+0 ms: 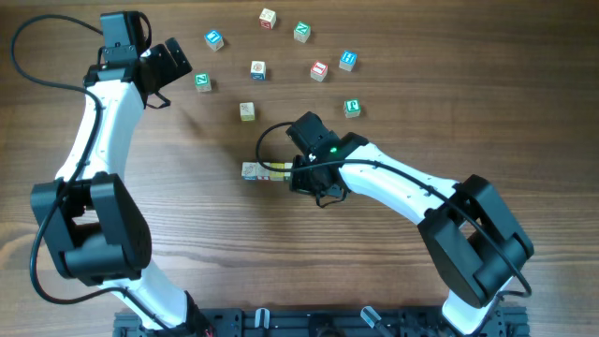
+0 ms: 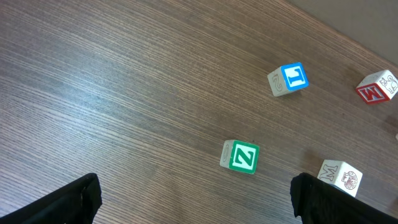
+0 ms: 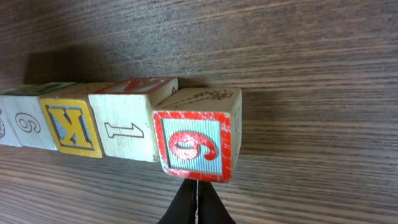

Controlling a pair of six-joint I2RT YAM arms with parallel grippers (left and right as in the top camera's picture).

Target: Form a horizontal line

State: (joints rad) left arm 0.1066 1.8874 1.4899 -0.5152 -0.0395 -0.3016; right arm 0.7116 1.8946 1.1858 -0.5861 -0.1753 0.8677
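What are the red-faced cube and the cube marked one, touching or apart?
Touching: right wrist view shows the red-faced cube against the cube marked one, no gap.

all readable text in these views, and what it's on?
"Z": green-faced cube
"L": blue-faced cube
"M": red-faced cube
"K": yellow cube
"1": whitish cube beside it
"6" or "9": red-framed end cube
Overhead view: cube faces too small to read.

Left arm (image 1: pixel 94 122) jaws spread wide, right arm (image 1: pixel 402 184) jaws pinched together.

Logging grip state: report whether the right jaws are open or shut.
Shut: right jaws pressed together, no gap, by the red-faced cube.
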